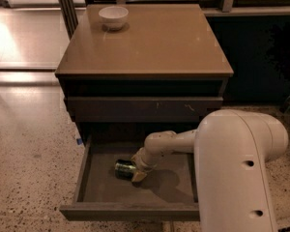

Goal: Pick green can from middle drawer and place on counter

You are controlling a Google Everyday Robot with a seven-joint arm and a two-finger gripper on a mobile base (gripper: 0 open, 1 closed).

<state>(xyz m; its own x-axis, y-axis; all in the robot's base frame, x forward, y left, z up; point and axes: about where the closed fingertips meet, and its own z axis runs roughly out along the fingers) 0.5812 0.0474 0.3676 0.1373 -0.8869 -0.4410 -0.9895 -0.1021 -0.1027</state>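
Note:
The green can (122, 168) lies on its side on the flat grey floor of the open middle drawer (106, 190), left of centre. My gripper (137, 170) reaches down into the drawer from the right on the white arm (232, 168) and sits over the can's right end, hiding that end. The counter (154, 42) is the glossy tan top of the cabinet, above and behind the drawer.
A white bowl (113, 17) stands on the counter's back left corner. A shut drawer front with small pale marks (145, 108) is just above the open drawer. Speckled floor (29, 178) lies to the left. A dark wall is at the right.

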